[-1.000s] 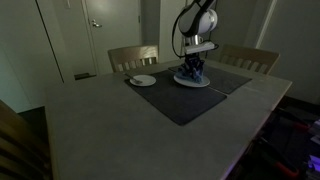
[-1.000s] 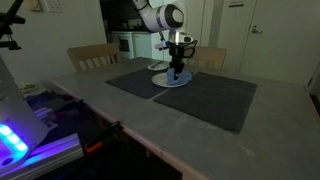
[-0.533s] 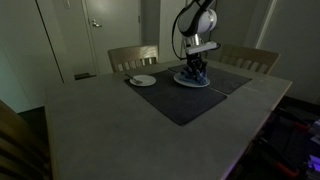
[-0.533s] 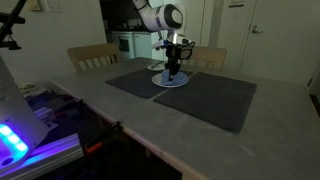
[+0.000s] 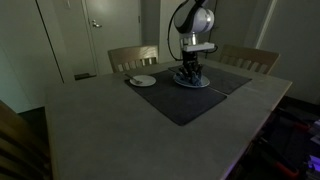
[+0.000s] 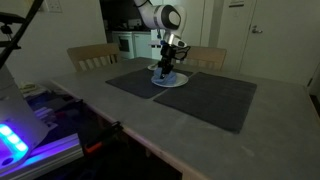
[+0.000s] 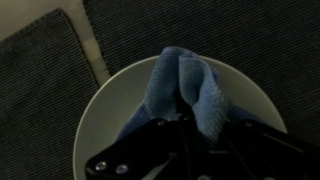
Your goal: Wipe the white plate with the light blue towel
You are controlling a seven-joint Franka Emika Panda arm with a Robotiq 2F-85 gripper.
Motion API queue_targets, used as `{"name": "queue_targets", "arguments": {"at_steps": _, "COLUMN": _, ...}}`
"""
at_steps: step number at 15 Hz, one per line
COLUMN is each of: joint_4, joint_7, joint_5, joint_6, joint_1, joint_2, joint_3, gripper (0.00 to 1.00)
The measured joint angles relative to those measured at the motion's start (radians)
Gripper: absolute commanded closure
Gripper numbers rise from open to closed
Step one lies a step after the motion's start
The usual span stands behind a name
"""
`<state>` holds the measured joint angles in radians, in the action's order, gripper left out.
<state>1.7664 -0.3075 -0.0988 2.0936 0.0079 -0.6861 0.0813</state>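
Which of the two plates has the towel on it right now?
The white plate under the gripper, where the light blue towel is pinched; the smaller plate by the chair has no towel.

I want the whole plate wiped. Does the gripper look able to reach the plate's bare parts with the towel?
Probably yes: the gripper holds the light blue towel on the white plate, and nothing else lies on it.

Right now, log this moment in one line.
step: wipe | gripper: shut on light blue towel | towel: on white plate | plate: on dark placemat
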Motion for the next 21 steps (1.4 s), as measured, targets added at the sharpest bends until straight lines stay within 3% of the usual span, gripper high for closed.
{"name": "queue_targets", "arguments": {"at_steps": 6, "joint_4": 0.011, "joint_7": -0.006, "joint_5": -0.007, "joint_6": 0.182, "joint_1": 0.002, "joint_2": 0.003, "joint_3": -0.002, "gripper": 0.98}}
{"name": "queue_targets", "arguments": {"at_steps": 12, "joint_4": 0.022, "joint_7": -0.123, "joint_5": 0.112, "joint_6": 0.288, "joint_1": 0.049, "joint_2": -0.003, "joint_3": 0.079, "gripper": 0.98}}
{"name": "queue_targets", "arguments": {"at_steps": 16, "joint_4": 0.031, "joint_7": -0.158, "joint_5": 0.143, "joint_6": 0.274, "joint_1": 0.063, "joint_2": -0.003, "joint_3": 0.111, "gripper": 0.98}}
{"name": "queue_targets", "arguments": {"at_steps": 21, "joint_4": 0.013, "joint_7": -0.076, "joint_5": 0.120, "joint_6": 0.100, "joint_1": 0.040, "joint_2": 0.001, "joint_3": 0.076, "gripper": 0.98}}
